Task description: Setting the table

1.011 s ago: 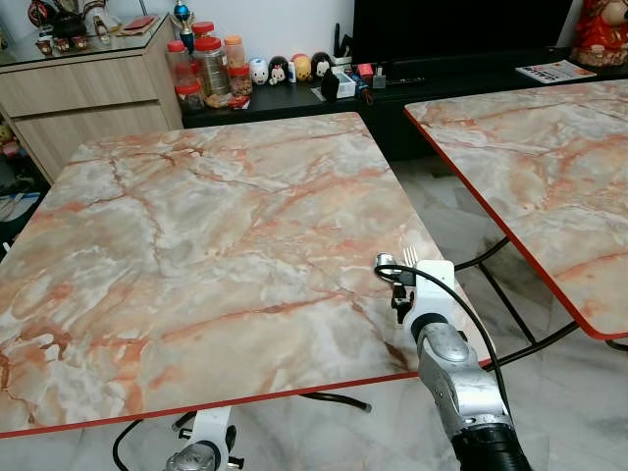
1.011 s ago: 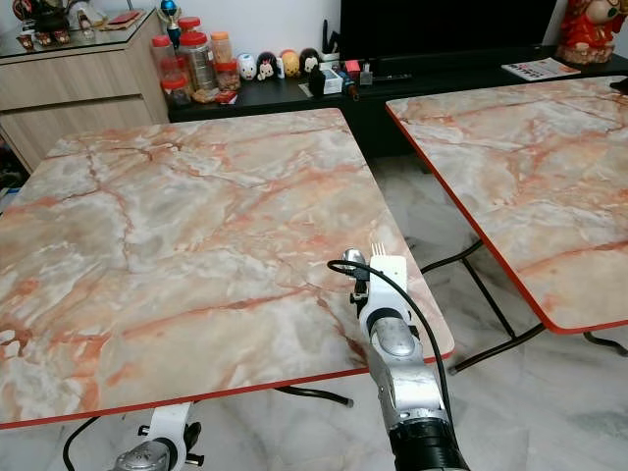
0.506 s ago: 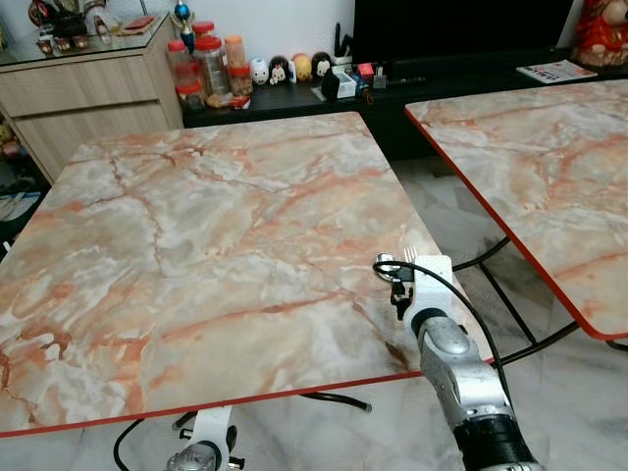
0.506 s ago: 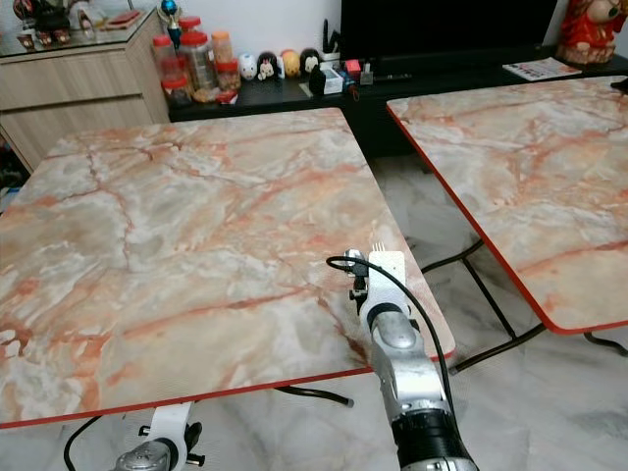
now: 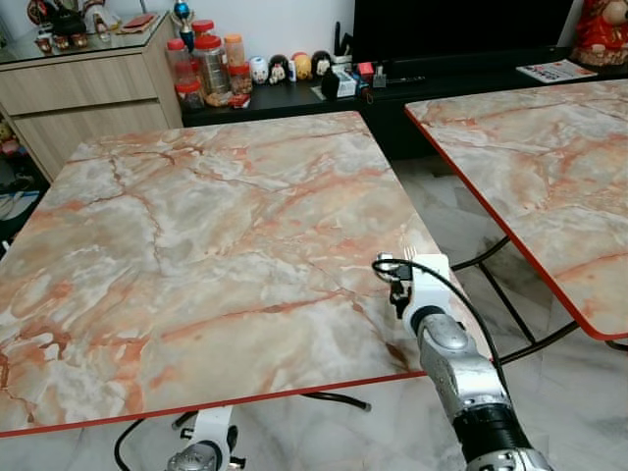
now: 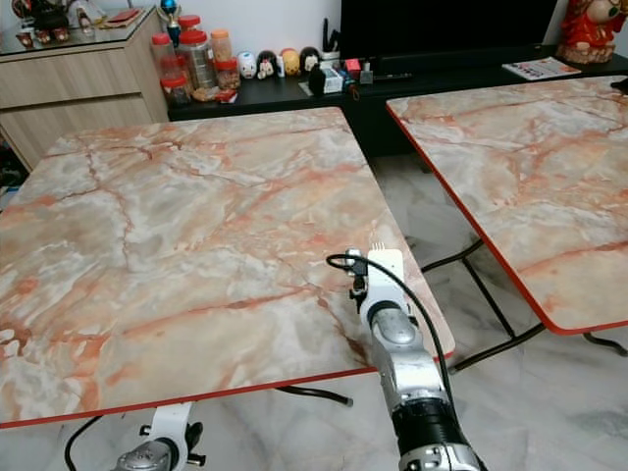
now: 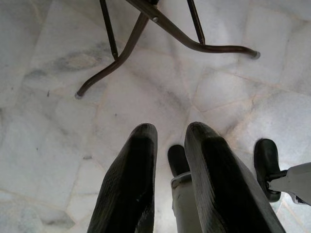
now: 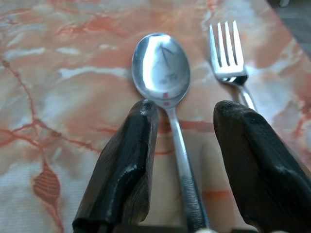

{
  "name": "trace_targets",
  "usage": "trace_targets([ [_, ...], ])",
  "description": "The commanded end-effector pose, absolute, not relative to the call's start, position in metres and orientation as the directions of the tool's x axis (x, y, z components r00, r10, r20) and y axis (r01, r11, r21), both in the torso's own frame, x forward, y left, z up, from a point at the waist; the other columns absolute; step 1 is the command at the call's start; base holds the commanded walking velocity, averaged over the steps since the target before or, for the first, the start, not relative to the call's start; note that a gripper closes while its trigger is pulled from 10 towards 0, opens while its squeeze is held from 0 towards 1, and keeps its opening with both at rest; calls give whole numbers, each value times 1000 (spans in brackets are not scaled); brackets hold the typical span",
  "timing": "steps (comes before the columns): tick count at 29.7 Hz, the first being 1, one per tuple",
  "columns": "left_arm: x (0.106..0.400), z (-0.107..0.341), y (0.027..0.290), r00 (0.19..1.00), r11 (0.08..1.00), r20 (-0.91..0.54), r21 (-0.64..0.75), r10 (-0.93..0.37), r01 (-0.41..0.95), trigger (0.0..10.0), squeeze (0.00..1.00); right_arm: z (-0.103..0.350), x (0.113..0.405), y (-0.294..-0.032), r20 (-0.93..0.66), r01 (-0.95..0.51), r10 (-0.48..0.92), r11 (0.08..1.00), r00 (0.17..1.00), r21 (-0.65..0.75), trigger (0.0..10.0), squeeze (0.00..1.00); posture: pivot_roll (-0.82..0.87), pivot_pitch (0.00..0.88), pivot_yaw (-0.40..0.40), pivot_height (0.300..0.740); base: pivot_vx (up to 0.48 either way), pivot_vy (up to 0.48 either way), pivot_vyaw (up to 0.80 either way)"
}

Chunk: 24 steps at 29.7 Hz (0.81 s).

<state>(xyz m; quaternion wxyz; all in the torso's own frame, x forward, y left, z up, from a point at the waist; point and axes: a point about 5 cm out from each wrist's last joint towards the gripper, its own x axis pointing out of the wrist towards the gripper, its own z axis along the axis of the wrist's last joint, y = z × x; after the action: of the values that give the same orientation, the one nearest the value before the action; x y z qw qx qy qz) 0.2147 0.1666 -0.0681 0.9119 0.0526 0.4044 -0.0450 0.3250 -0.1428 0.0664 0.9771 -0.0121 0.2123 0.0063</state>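
Lying side by side on the marble surface (image 5: 226, 245) near its right edge, a spoon (image 8: 163, 73) and fork (image 8: 227, 53) are at the right gripper's (image 8: 187, 131) open fingers, which straddle only the spoon; a straight withdrawal is advised. The left gripper (image 7: 167, 141) is nearly closed, empty.

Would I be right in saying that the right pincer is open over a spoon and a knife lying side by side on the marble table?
Not quite: beside the spoon lies a fork, not a knife; the right wrist view shows its tines. The rest holds: the right pincer is open over them on the marble table.
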Motion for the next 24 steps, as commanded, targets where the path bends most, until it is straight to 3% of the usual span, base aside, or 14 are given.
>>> trace_targets([
  [1,214,-69,170,660,993,-751,58,-27,107,10000,0,70,329,-140,-404,-24,19,1000,914,-8,10000,0,-23,0,33,740,0,0,0],
  [24,215,-68,169,658,992,-753,56,-35,117,10000,0,57,326,-138,-432,-23,24,1000,901,8,10000,0,-21,0,34,740,0,0,0],
])
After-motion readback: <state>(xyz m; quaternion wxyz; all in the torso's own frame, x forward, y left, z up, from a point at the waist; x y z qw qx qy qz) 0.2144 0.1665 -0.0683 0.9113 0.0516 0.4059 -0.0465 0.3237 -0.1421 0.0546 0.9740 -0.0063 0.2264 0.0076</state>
